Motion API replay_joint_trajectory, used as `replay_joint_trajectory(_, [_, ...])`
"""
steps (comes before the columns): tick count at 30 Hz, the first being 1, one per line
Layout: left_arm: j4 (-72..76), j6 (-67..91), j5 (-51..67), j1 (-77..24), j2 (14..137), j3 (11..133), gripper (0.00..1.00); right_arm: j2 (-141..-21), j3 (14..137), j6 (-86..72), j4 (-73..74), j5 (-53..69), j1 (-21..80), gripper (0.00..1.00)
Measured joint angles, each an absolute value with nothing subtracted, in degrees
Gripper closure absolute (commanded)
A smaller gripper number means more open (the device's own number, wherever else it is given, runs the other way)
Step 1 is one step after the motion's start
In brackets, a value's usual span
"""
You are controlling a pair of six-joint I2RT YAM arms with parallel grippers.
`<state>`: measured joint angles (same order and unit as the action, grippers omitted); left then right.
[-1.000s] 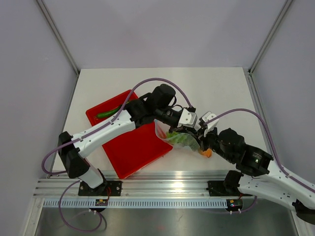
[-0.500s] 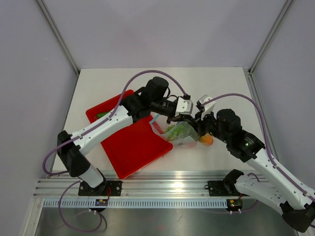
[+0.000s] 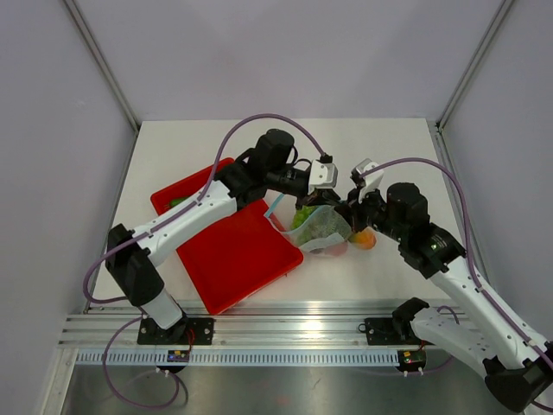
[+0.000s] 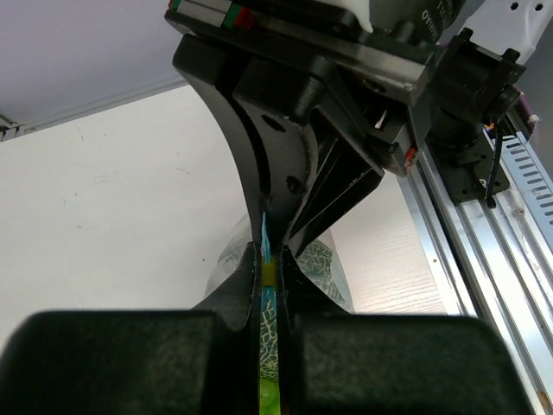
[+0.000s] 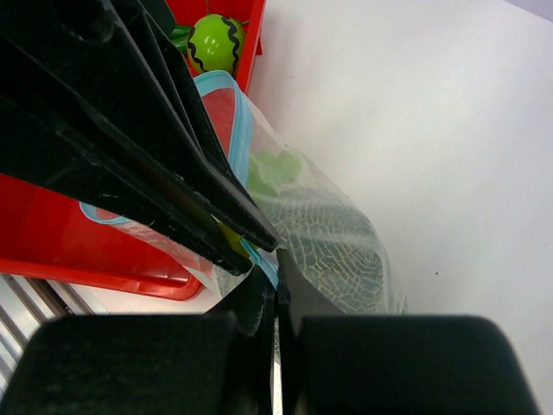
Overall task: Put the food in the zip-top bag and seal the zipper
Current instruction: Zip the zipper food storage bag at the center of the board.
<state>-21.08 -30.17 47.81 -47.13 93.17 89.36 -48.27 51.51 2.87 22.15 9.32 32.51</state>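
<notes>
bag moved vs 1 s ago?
Yes. In the top view the zip-top bag has shifted slightly toward the table's far side, judged against the red tray, which has stayed put.

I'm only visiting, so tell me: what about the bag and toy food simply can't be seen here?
Whether the zipper is sealed end to end: the left gripper and right gripper cover part of it in every view.
How many foods are in the zip-top bag: crinkled plastic blurs them.
The green item on the red tray: top view, left arm hides most.
</notes>
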Motion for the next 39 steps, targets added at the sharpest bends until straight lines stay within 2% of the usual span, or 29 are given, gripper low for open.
replay_joint_trajectory(13, [-19.6,-28.9,48.2,-45.9,94.1,88.7,1.0,-46.2,50.4,2.2,21.8,7.7,31.3,1.0])
replay_joint_trajectory(27, [-21.1,-28.9,45.6,-44.1,96.2,88.2,1.0,-45.6,50.1,0.0,21.6,-6.9,30.9,1.0])
replay_joint_trajectory(39, [-20.9,-27.9,43.9,-39.4,95.6,82.0,1.0,-45.6,50.0,-2.9,21.2,-16.7,29.5,1.0])
